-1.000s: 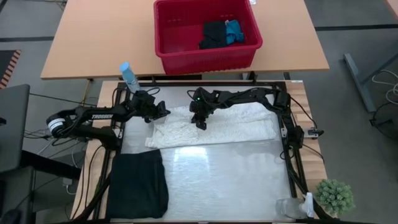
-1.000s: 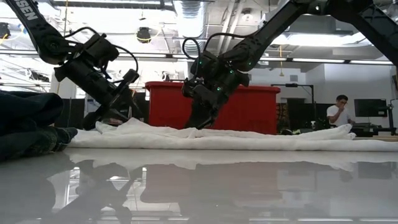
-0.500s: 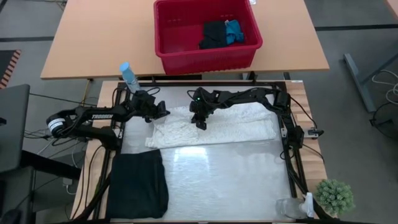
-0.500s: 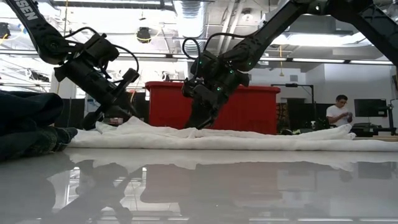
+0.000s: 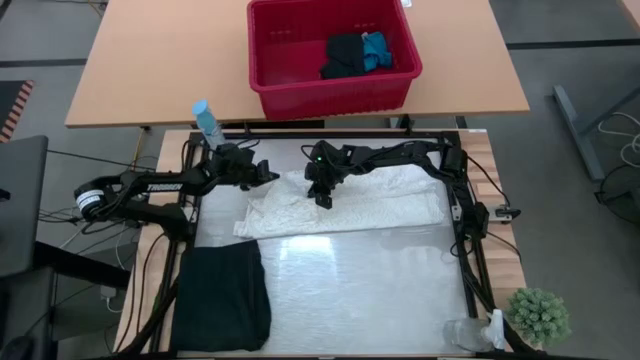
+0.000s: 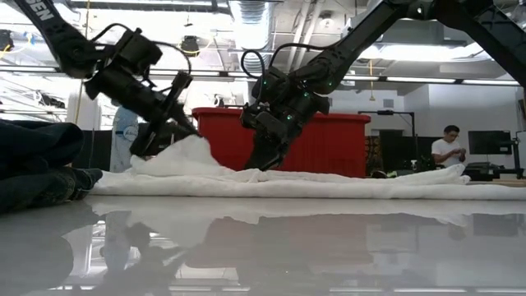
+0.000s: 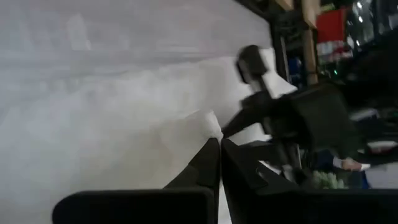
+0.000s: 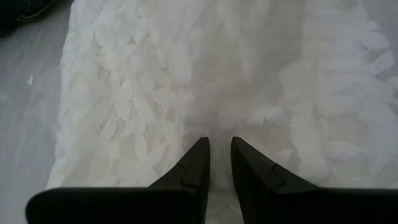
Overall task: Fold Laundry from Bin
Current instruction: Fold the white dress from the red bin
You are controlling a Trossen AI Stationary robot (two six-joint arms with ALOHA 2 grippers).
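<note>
Your left gripper [image 6: 187,130] pinches the white garment [image 5: 350,205] at its left corner, lifted off the table; your right gripper [image 5: 322,197] presses narrow-jawed into its middle, grip unclear; the red bin [image 5: 332,55] sits well behind.

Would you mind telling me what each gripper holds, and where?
The left gripper pinches the white garment at its raised edge. The right gripper presses on its middle; grip unclear.

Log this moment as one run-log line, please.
left hand: shut on white garment corner, lifting | right hand: pinning garment middle | bin: holds black and blue items
</note>
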